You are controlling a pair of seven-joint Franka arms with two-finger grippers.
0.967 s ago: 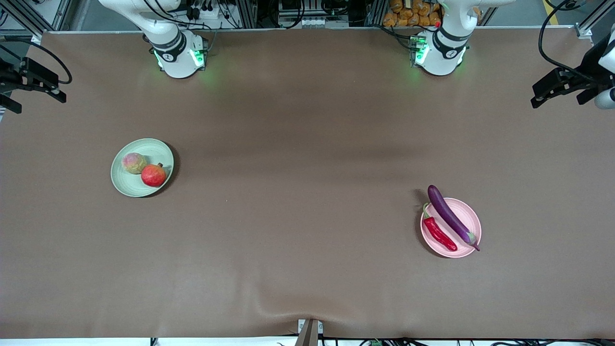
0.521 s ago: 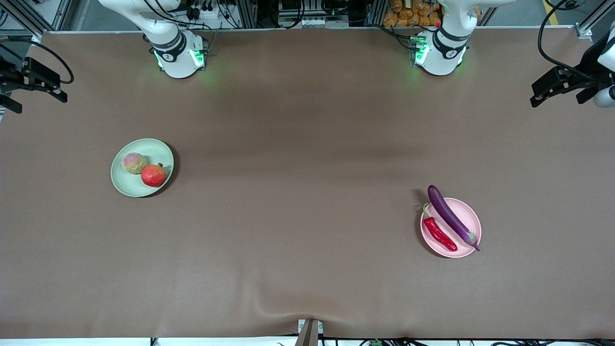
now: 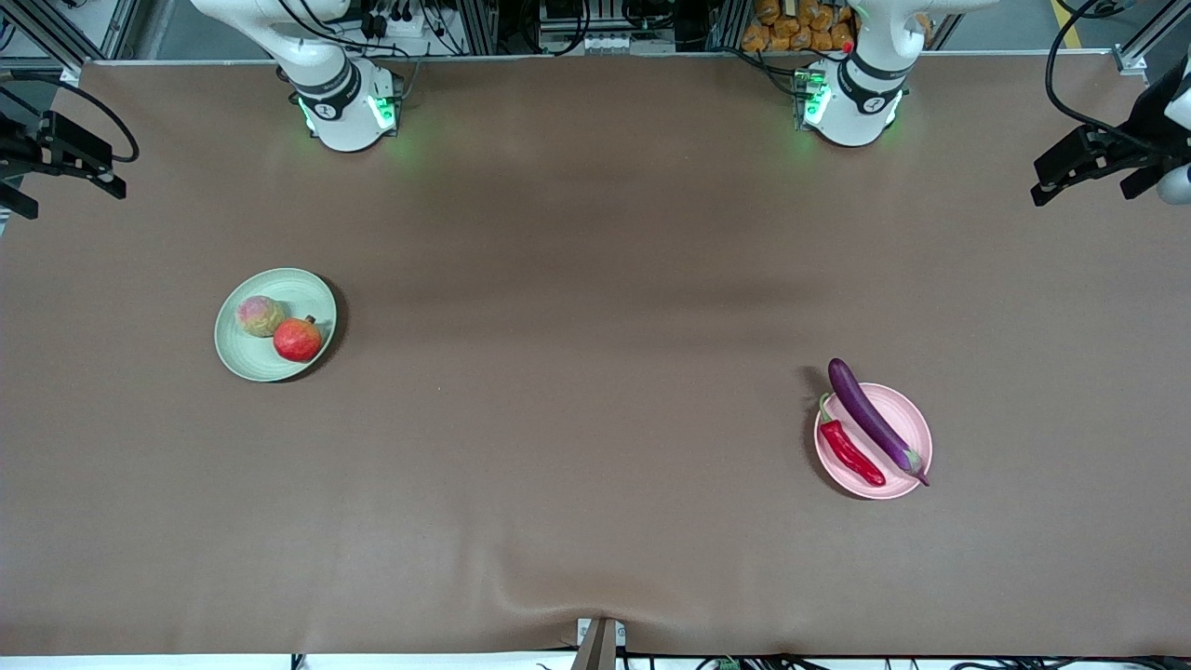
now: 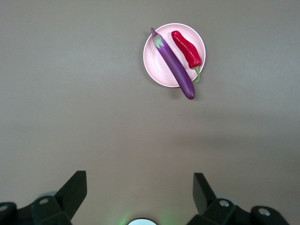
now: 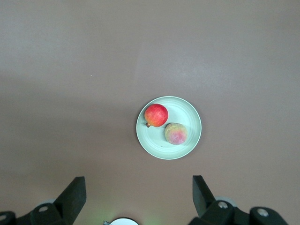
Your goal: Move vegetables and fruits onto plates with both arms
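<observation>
On the pale green plate (image 3: 244, 362) I am seeing the peach (image 3: 260, 315) and pomegranate (image 3: 298, 339) sitting together; eggplant (image 3: 870, 416) and chili pepper (image 3: 850, 451) are lying on the pink plate (image 3: 912, 417), the eggplant overhanging its rim. Both arms are waiting over the brown tabletop's (image 3: 577, 372) ends, left claw (image 4: 139, 187) and right claw (image 5: 138, 187) spread wide and half cut off at the frame edges.

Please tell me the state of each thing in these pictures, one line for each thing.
eggplant: lying on the pink plate, one end over its rim
chili pepper: lying on pink plate
pomegranate: on green plate
peach: on green plate
left gripper: open, empty
right gripper: open, empty
</observation>
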